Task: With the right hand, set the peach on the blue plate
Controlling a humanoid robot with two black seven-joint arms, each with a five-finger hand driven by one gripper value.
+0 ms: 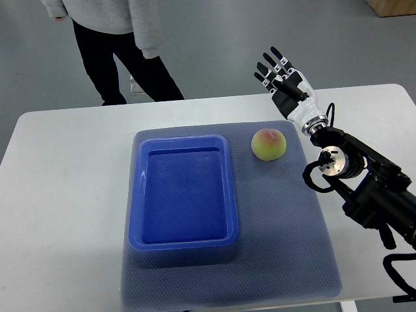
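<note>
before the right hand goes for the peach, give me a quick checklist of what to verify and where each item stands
1. Peach reachable: ok, it lies uncovered on the grey mat, right of the blue plate.
2. Right hand free: ok, fingers spread, holding nothing, beyond the peach and apart from it.
3. Blue plate ready: ok, nothing lies in it.
4. Path from peach to plate: ok, nothing stands between them.
5. Person at the far table edge: ok, standing off the table, no hand over it.
6. Left hand: cannot tell, out of view.
</note>
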